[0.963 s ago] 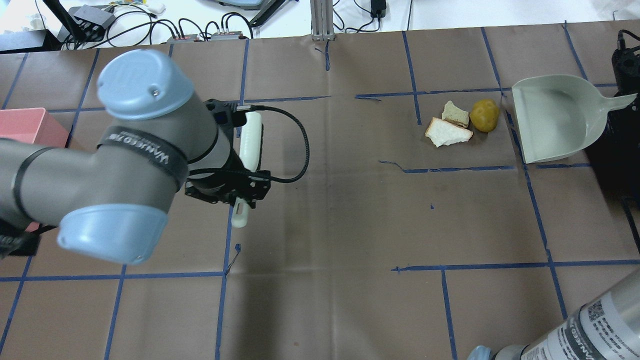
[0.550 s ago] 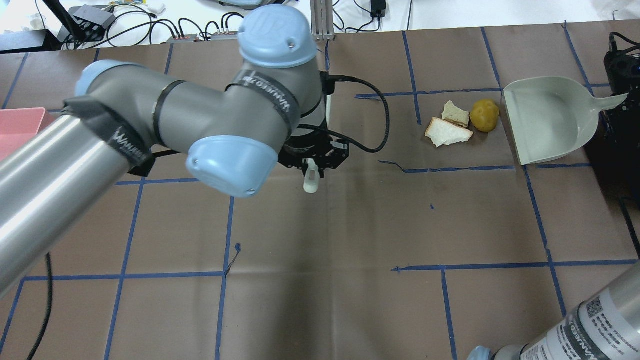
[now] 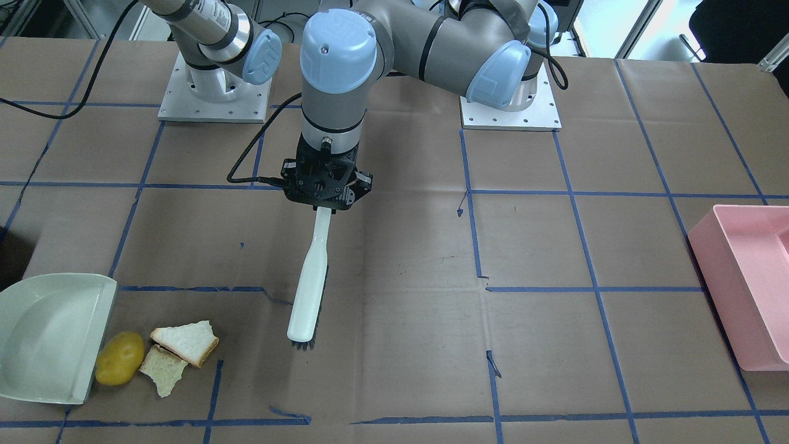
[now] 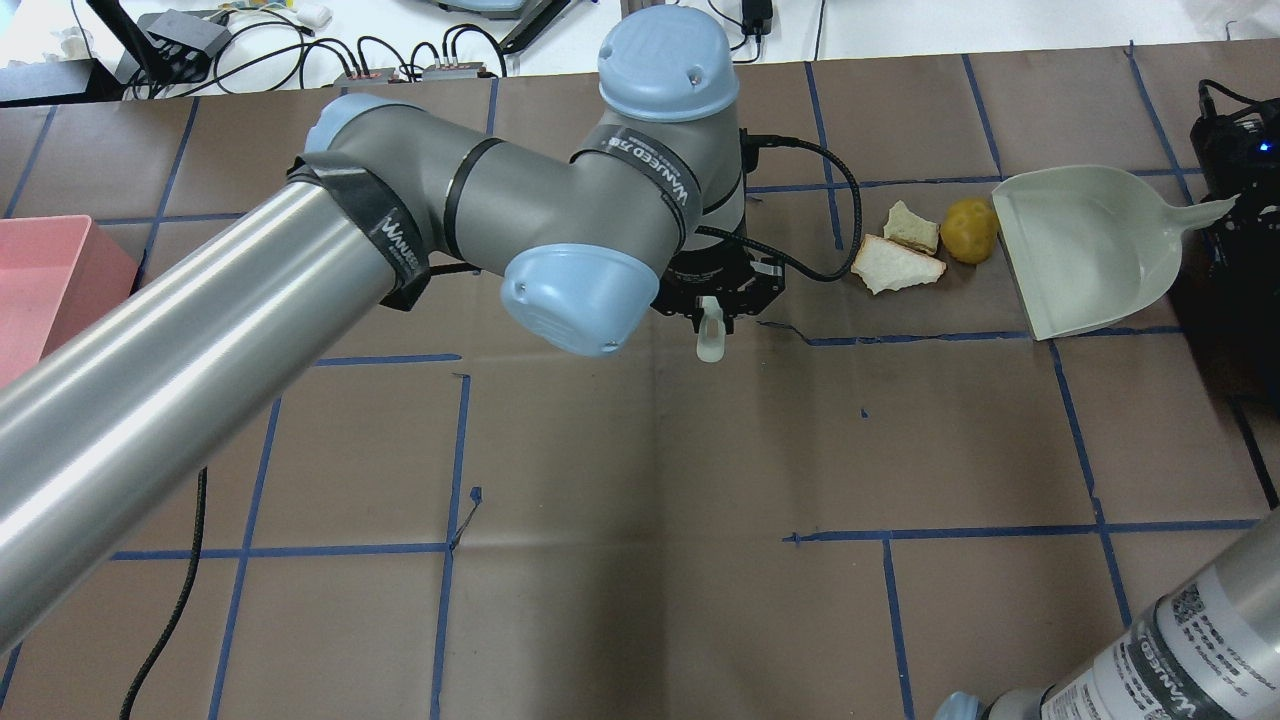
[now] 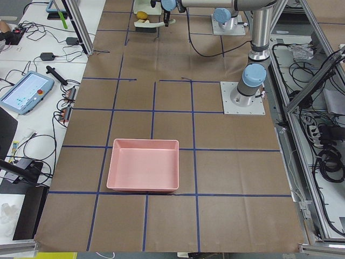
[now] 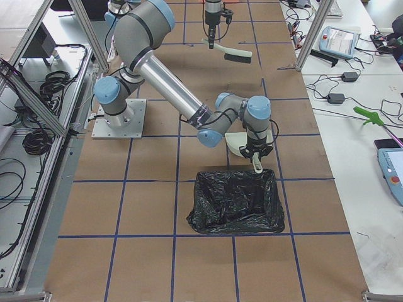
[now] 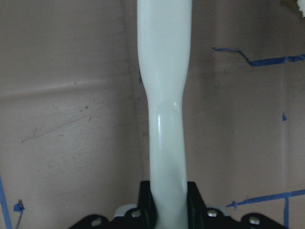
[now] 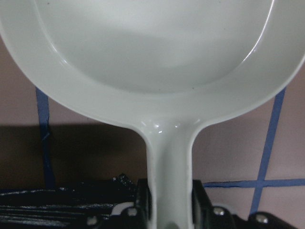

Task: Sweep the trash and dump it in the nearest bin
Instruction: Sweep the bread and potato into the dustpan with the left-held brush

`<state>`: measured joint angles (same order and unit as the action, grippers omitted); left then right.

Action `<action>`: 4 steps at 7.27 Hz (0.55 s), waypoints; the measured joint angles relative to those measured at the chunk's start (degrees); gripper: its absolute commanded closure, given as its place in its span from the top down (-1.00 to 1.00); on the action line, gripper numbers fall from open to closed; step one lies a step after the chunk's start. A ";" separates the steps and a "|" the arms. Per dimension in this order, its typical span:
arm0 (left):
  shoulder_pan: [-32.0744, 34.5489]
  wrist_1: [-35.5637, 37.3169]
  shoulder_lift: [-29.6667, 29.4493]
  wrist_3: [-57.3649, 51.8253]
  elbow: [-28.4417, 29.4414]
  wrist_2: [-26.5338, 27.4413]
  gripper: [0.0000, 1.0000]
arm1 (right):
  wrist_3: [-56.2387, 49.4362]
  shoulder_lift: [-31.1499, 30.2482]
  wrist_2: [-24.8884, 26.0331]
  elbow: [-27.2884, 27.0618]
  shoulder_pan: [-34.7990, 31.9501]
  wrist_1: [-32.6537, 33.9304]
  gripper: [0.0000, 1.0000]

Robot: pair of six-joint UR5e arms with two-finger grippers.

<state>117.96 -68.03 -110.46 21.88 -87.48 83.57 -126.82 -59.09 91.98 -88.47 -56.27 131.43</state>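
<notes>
The dustpan [image 3: 43,333] is taken as the reference. It is a pale grey-green scoop of smooth, glossy moulded plastic with a rounded back wall, a straight open lip and a narrow tapered handle. The handle is pinched between the two black fingers of the right gripper [image 8: 170,205], which are pressed against both its sides. The trash lies on the brown paper-covered table [image 3: 555,370] at the open lip. The potato-like lump [image 3: 120,357], rounded, yellow-brown and dull-skinned, is just beside the lip. The two bread pieces are found on the lump's side away from the dustpan: the larger piece [image 3: 185,341], a torn wedge of white porous crumb with a brown crust edge, partly overlaps the smaller ragged piece [image 3: 161,370], which is close against the lump. Beyond the bread, apart from the dustpan, the brush [image 3: 308,296] is held by the thin end of its handle in the left gripper [image 3: 324,206], whose fingers are closed on it. The brush is made of smooth white plastic, widening to a flat head with short dark bristles underneath; whether the bristles touch the table cannot be told. A bin [image 6: 236,201] lined with crinkled black film stands just beside the dustpan's handle end. A rectangular pink tray [image 3: 746,283] with raised walls lies well apart from the dustpan, past the brush.
</notes>
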 measured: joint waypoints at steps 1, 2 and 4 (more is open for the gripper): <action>0.94 3.13 -2.35 0.52 0.40 0.03 -1.00 | -0.38 0.10 -0.50 -0.02 -0.04 -0.06 -1.00; 1.63 5.05 -4.74 0.81 1.77 0.01 -0.99 | -0.61 0.18 -0.95 -0.03 -0.08 -0.10 -1.00; 2.43 4.46 -10.13 4.48 8.23 -0.69 -1.00 | -0.63 0.39 -1.36 -0.04 -0.49 -0.13 -1.00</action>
<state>120.39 -63.57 -120.59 26.36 -79.25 82.88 -127.45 -58.70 90.61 -88.51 -56.76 131.30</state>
